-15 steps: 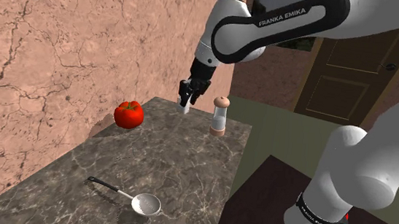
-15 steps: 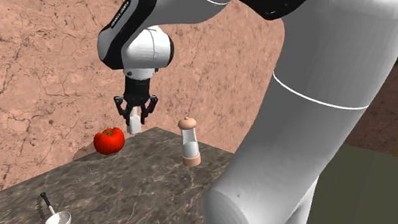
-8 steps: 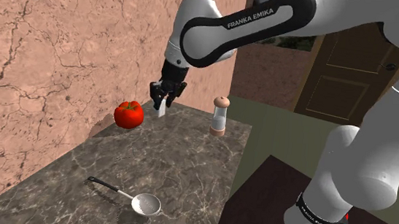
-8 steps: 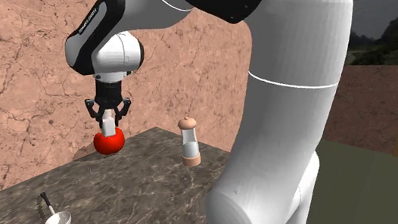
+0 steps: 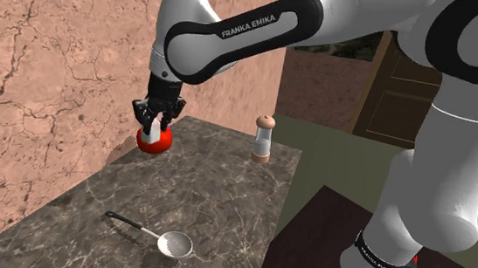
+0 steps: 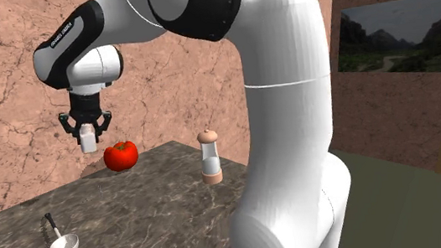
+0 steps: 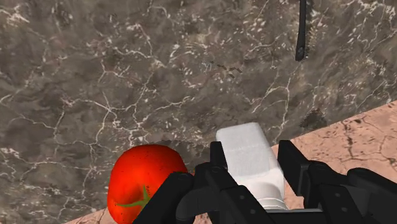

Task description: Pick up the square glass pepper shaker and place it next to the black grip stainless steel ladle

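– One of each on the counter (image 5: 215, 197), by your count?

– One tomato (image 6: 120, 155), one ladle (image 5: 152, 234), one tall mill (image 5: 263, 139). One pepper shaker (image 6: 87, 140) too, but that one is up in the air.

– What is the slab like?

– Dark grey stone with pale veins, polished smooth. Behind it stands a pinkish wall (image 5: 59, 53), cracked all over.

– And the three resting pieces?

– The tomato is round, glossy red, with a green stalk. The ladle has a thin black handle and a pale, shiny round bowl, and it lies flat near the counter's close end. The mill is a slim upright column with a clear middle, a tan base and a rounded tan knob.

– Now the shaker itself.

– It is drawn plain white, not clear: a boxy block with flat faces and a square end. The wrist view shows a narrower neck at the end nearest the hand.

– Who has it?

– The gripper (image 6: 87, 133). Its black fingers (image 7: 216, 167) press on two opposite faces, with the block clamped between them.

– Where exactly?

– Above the counter's far end, close to the tomato and by the wall. It is well apart from the ladle.
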Tool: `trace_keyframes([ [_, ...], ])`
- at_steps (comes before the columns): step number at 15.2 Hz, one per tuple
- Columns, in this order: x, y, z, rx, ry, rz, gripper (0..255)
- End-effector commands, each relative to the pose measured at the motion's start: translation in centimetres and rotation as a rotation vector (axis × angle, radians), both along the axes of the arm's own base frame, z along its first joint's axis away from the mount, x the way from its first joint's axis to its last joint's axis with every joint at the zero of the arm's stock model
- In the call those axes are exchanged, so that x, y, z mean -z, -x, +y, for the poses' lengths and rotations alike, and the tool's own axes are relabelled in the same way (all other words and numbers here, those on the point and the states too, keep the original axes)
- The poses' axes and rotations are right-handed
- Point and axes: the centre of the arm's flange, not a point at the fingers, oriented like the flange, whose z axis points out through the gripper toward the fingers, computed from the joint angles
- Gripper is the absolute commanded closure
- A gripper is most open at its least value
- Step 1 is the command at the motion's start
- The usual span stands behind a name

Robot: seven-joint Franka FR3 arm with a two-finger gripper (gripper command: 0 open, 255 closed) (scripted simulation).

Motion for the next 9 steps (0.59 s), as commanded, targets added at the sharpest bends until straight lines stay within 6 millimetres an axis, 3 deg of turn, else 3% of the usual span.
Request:
trace_keyframes([
  [1,0.0,-1.3,2.3,0.002,0.0,0.0,255],
  [6,0.0,-4.5,8.4,0.002,0.0,0.0,255],
  [9,1.5,-4.5,8.4,0.001,0.0,0.0,255],
])
